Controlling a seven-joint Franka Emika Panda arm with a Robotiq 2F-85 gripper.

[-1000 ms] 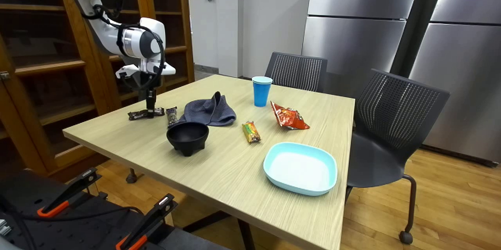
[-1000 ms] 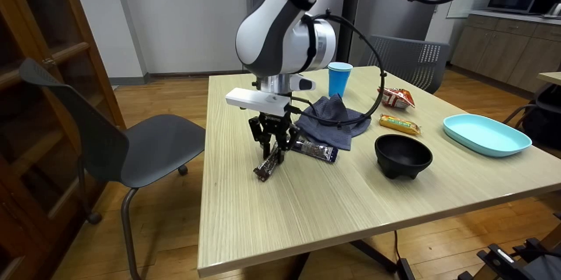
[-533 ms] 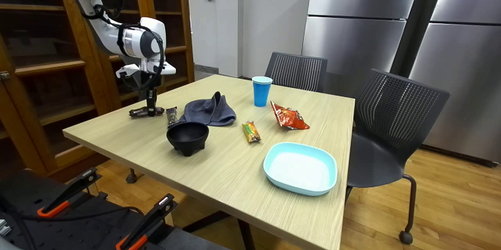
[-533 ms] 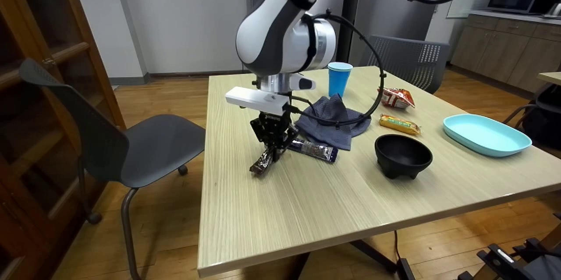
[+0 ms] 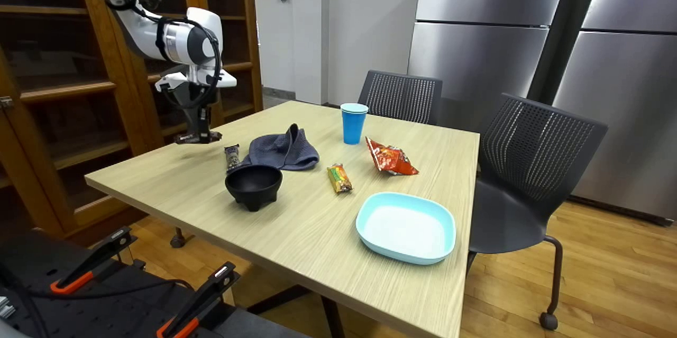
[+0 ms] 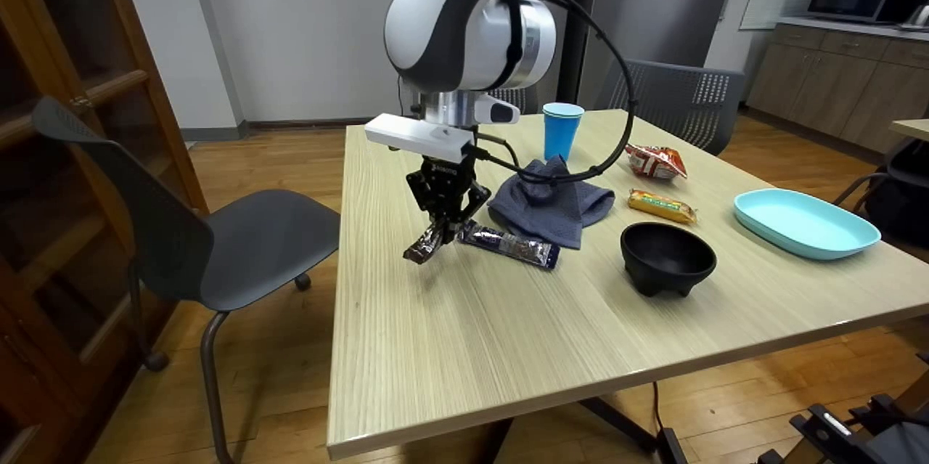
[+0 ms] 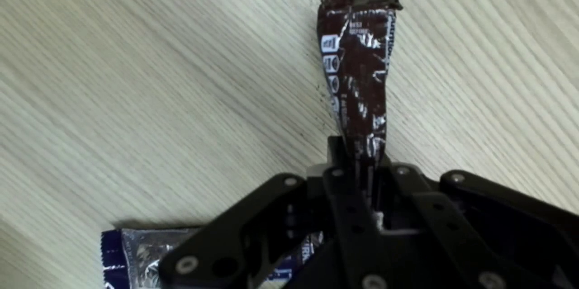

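Observation:
A narrow bar in a shiny dark brown wrapper [image 7: 359, 72] is pinched between the jaws of my gripper [image 7: 360, 158], which is shut on it near its middle. In an exterior view the bar [image 6: 425, 245] hangs tilted, a little above the table, with its near end lower. Its held part is hidden by the fingers. A second bar, in a clear and dark blue wrapper [image 6: 512, 246], lies flat on the table beside and below the gripper; in the wrist view this blue-ended bar [image 7: 113, 257] is partly covered by the gripper's links.
On the table [image 5: 296, 232] are a grey-blue cloth [image 6: 551, 202], a black footed bowl [image 6: 668, 257], a yellow snack pack [image 6: 662, 206], a red chip bag [image 6: 657, 161], blue cups [image 6: 560, 133] and a light blue tray [image 6: 805, 250]. Dark chairs [image 6: 268, 246] stand around it.
The jaws have closed on the brown bar, which lay on the table a second ago. Arm and bar have since risen off the surface. Other objects look unmoved.

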